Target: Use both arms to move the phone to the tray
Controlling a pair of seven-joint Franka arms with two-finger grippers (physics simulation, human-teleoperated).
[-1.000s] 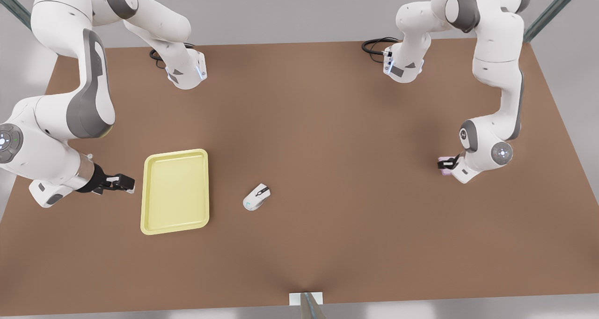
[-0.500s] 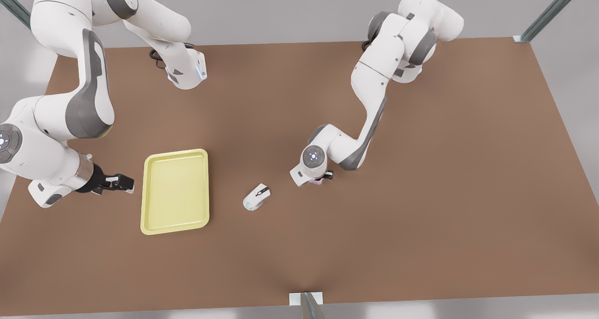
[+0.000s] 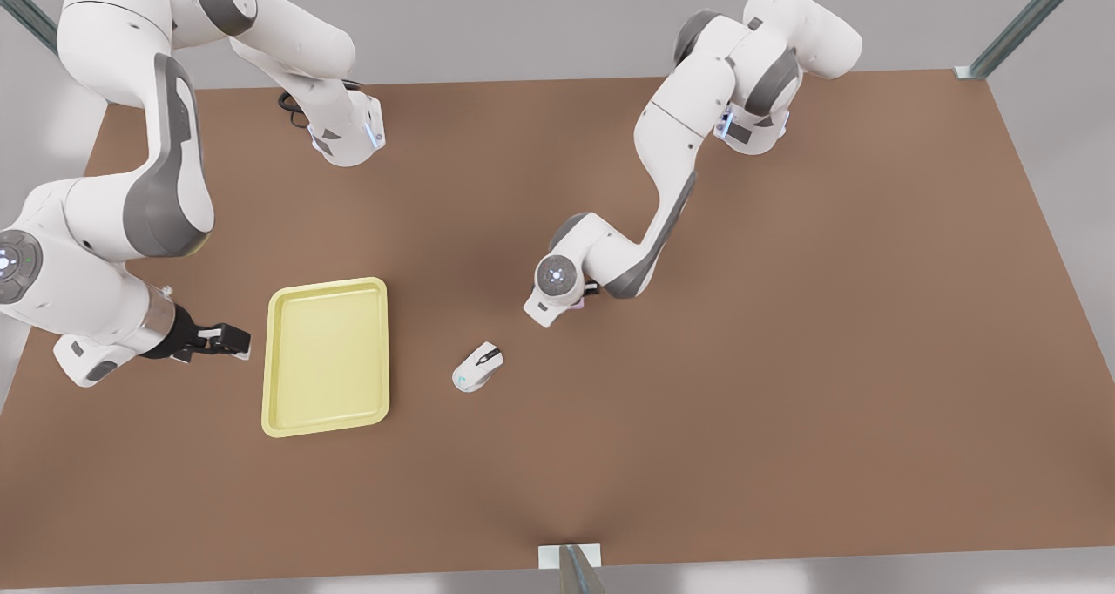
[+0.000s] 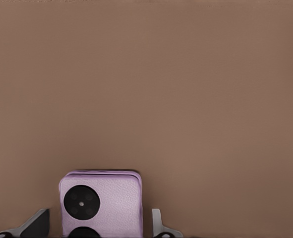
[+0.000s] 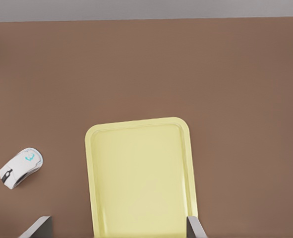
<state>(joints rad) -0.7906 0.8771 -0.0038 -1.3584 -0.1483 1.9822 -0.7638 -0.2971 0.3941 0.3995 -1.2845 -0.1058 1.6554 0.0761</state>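
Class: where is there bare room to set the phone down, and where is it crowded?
The tray has a bare floor; so is the table across the front view's right half. Crowded: beside the tray, where the open right gripper waits, and near the mouse, where the left gripper is open around the phone.

Two white arms over brown surface [image 3: 784, 359]. Right gripper [image 3: 228, 340], black, beside tray [image 3: 327, 356] at front view's left, fingers [image 3: 233, 337] pointing toward its rim. Pale yellow tray flat on surface. White mouse [image 3: 478, 367] lies well apart from tray, toward front view's right. Left gripper [image 3: 585, 298] hangs mid-surface beyond mouse, mostly hidden under wrist, sliver of lilac phone [image 3: 582, 304] at it.
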